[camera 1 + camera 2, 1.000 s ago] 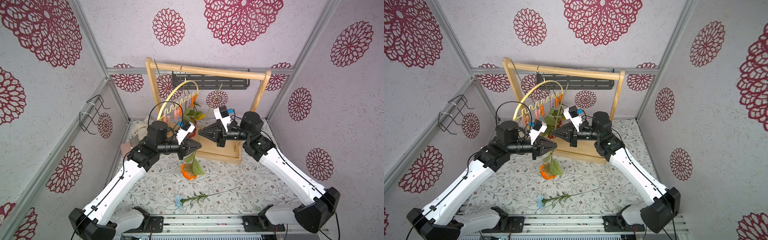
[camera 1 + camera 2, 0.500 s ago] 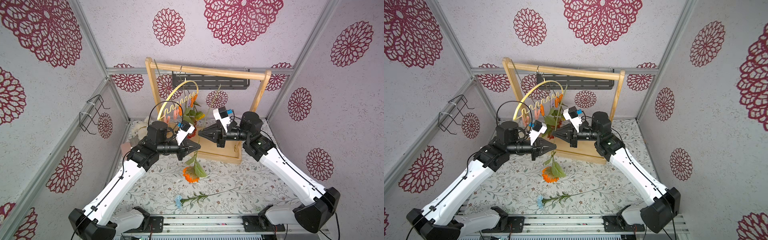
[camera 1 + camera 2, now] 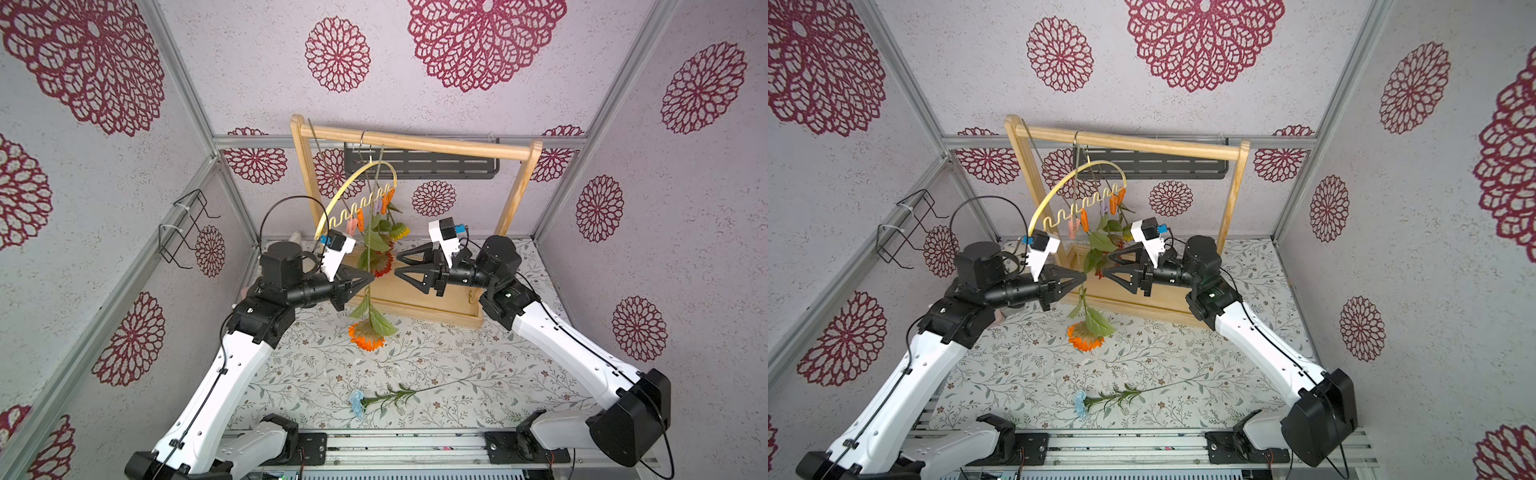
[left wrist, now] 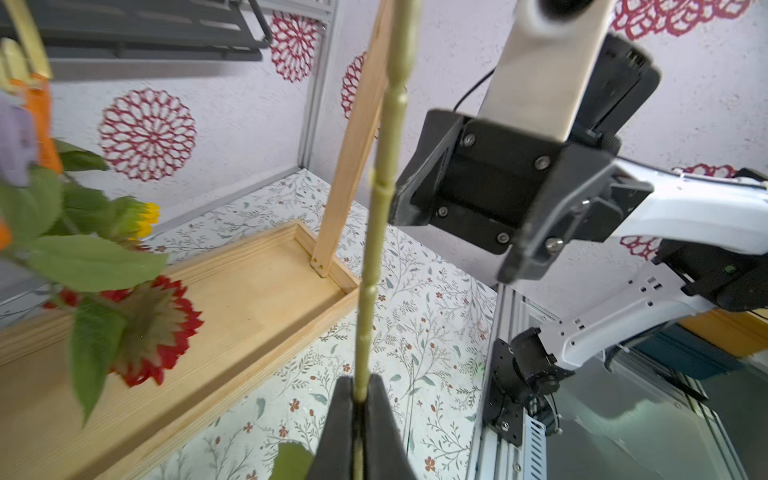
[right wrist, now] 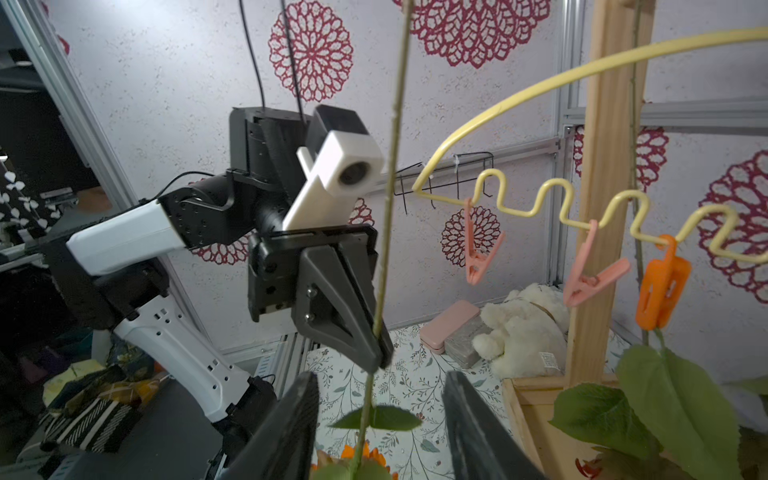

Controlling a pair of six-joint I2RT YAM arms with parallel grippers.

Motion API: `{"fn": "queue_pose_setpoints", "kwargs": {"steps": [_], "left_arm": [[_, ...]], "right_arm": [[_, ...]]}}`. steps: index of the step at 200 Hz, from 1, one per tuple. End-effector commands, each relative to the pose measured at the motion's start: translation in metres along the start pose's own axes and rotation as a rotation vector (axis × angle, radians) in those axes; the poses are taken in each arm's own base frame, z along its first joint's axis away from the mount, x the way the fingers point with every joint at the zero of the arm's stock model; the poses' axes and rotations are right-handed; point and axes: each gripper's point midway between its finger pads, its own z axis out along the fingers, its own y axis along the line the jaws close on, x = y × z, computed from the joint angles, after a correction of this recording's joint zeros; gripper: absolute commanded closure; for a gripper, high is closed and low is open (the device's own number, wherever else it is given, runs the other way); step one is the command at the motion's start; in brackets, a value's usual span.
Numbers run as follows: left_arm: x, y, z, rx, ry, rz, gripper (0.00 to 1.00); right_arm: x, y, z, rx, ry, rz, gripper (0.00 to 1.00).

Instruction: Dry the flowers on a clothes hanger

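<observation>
Clenched on the orange flower (image 3: 366,337) mid-stem with the left fingers (image 3: 371,279), head hanging below them and bare stem rising above, past the clothes hanger (image 5: 519,99). Released and spread at the right fingers (image 3: 397,266), facing the left ones, near the stem without touching.

Likely to pivot or slide in so narrow a pinch, with the head's weight below. Could snag the tall stem end on the arc or on leaves hung just above and beyond the left fingers. May swing the hanger on its hook (image 3: 365,135) if pushed at a peg rather than squeezed.

Counted:
- Five flowers:
  - one orange, gripped
  - one yellow flower (image 4: 145,214) and two red flowers (image 4: 153,328), pegged above and beyond both fingers
  - one light blue flower (image 3: 356,405), flat on the worktop (image 3: 457,357) well below
- One hanger.
- Five pegs, seemingly:
  - two pink pegs (image 5: 478,257), empty
  - two orange pegs (image 5: 665,286)
  - one lilac peg (image 4: 14,141)
</observation>
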Motion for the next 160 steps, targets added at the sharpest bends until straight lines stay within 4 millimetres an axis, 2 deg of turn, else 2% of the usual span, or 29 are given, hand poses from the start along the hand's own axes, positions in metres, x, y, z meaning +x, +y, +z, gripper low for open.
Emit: {"fn": "queue_pose_setpoints", "kwargs": {"steps": [1,20,60,89,107,133,160], "left_arm": [[-0.015,-0.019,-0.031,-0.021,-0.059,0.093,1.0],[-0.012,-0.019,-0.053,-0.116,-0.045,0.113,1.0],[-0.023,0.011,-0.098,-0.452,-0.075,0.004,1.0],[-0.022,0.032,-0.128,-0.656,-0.114,-0.063,1.0],[-0.017,0.046,-0.146,-0.786,-0.072,-0.137,1.0],[-0.003,0.068,-0.163,-0.948,0.022,-0.18,1.0],[0.008,0.1,-0.169,-1.07,0.015,-0.21,1.0]], "right_arm": [[-0.045,-0.001,-0.005,0.066,-0.166,-0.047,0.46],[-0.041,-0.017,-0.001,0.135,-0.184,-0.023,0.46],[-0.035,-0.044,0.011,0.232,-0.227,0.037,0.43],[-0.028,-0.052,0.023,0.24,-0.24,0.056,0.41],[-0.024,-0.06,0.03,0.267,-0.239,0.058,0.4],[-0.018,-0.071,0.04,0.316,-0.221,0.04,0.39],[-0.014,-0.084,0.049,0.37,-0.21,0.03,0.38]]}}
